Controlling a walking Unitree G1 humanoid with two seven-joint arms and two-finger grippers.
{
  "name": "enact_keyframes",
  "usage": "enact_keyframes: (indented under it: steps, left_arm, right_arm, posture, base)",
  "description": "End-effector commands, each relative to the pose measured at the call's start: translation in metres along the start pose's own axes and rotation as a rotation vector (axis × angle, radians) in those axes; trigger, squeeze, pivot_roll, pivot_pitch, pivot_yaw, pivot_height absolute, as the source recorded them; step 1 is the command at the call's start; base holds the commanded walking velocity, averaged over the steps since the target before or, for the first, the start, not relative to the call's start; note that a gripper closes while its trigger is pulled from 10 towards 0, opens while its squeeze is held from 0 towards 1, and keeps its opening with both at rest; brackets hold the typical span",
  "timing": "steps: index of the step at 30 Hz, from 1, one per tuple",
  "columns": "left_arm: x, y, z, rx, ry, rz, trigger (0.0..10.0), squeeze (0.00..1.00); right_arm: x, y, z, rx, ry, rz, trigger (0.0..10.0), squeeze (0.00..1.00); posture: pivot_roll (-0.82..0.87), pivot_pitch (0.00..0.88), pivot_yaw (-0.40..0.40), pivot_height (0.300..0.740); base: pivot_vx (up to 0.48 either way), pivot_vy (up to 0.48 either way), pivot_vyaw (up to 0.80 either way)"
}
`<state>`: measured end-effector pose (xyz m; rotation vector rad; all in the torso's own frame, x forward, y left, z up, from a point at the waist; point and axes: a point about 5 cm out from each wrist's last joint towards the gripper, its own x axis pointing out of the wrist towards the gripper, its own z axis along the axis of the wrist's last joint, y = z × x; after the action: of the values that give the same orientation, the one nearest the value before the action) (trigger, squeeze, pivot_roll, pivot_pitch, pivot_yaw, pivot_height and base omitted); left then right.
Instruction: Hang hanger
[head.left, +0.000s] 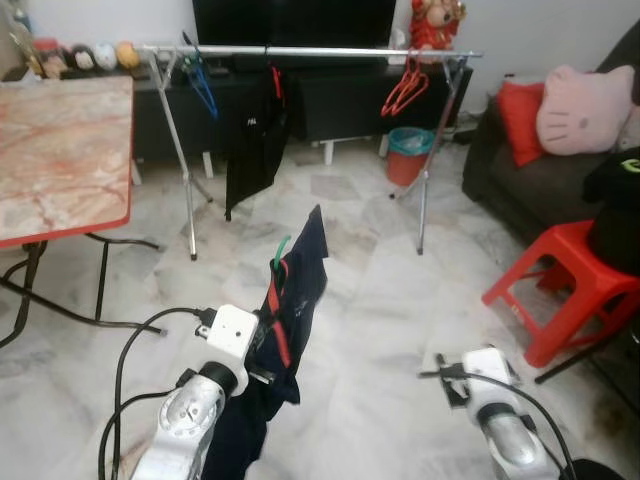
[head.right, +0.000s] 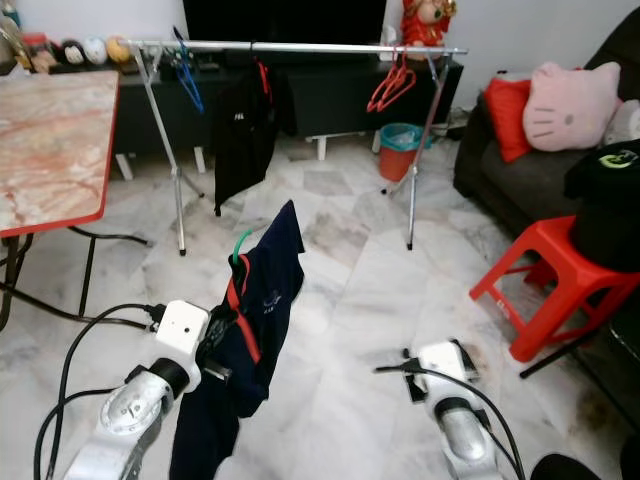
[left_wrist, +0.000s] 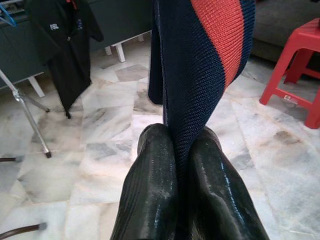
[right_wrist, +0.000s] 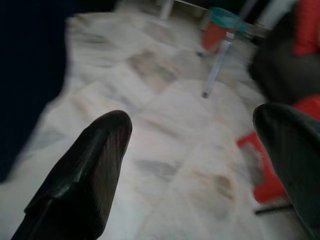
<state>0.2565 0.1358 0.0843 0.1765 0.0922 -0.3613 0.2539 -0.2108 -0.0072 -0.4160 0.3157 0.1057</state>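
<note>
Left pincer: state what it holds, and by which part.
The left pincer is shut on the navy garment, pinching its fabric beside the red stripe; the garment hangs on a green hanger.

Clothes rack (head.left: 300, 50) stands ahead, before the TV cabinet (head.left: 330, 100). Table (head.left: 60, 160) at left. Stool (head.left: 570, 285) and sofa (head.left: 530, 180) at right. Bin (head.left: 408, 153) behind the rack.

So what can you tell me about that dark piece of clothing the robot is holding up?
The navy garment looks like knitted fabric with a red stripe. It hangs limp on a green-hooked hanger, its lower part drooping past the silver arm. The left pincer is clamped shut on the cloth, holding it above the marble floor, short of the clothes rail.
</note>
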Motion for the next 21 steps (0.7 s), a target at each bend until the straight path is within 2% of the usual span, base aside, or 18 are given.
enact_keyframes:
  steps: [1, 5, 9, 12, 16, 21]
  left_arm:
    - [0.005, -0.006, 0.017, -0.001, -0.066, -0.035, 10.0, 0.00]
    - [0.007, -0.012, 0.023, -0.014, -0.081, -0.072, 10.0, 0.00]
    - [0.008, -0.019, 0.033, -0.025, -0.104, -0.138, 10.0, 0.00]
    - [0.011, -0.023, 0.039, -0.023, -0.119, -0.175, 10.0, 0.00]
    - [0.014, -0.028, 0.049, -0.018, -0.148, -0.212, 10.0, 0.00]
    - [0.015, -0.034, 0.056, -0.004, -0.168, -0.250, 10.0, 0.00]
  right_arm:
    - [0.011, 0.005, 0.030, -0.078, -0.130, 0.098, 10.0, 0.00]
    - [0.017, 0.016, 0.055, -0.181, -0.230, 0.218, 10.0, 0.00]
    - [0.018, 0.030, 0.072, -0.359, -0.304, 0.347, 10.0, 0.00]
    - [0.019, 0.037, 0.084, -0.363, -0.352, 0.371, 10.0, 0.00]
    - [0.014, 0.055, 0.095, -0.438, -0.402, 0.512, 10.0, 0.00]
    - [0.012, 0.056, 0.095, -0.434, -0.405, 0.510, 10.0, 0.00]
  posture:
    - [0.12, 0.000, -0.028, 0.740]
    - [0.12, 0.000, -0.031, 0.740]
    - [0.12, 0.000, -0.032, 0.740]
    - [0.13, 0.000, -0.036, 0.740]
    - [0.12, 0.000, -0.037, 0.740]
    - [0.12, 0.000, -0.044, 0.740]
  base:
    - [0.000, 0.000, 0.00]
    - [0.000, 0.000, 0.00]
    - [0.000, 0.000, 0.00]
    - [0.000, 0.000, 0.00]
    - [0.000, 0.000, 0.00]
    - [0.000, 0.000, 0.00]
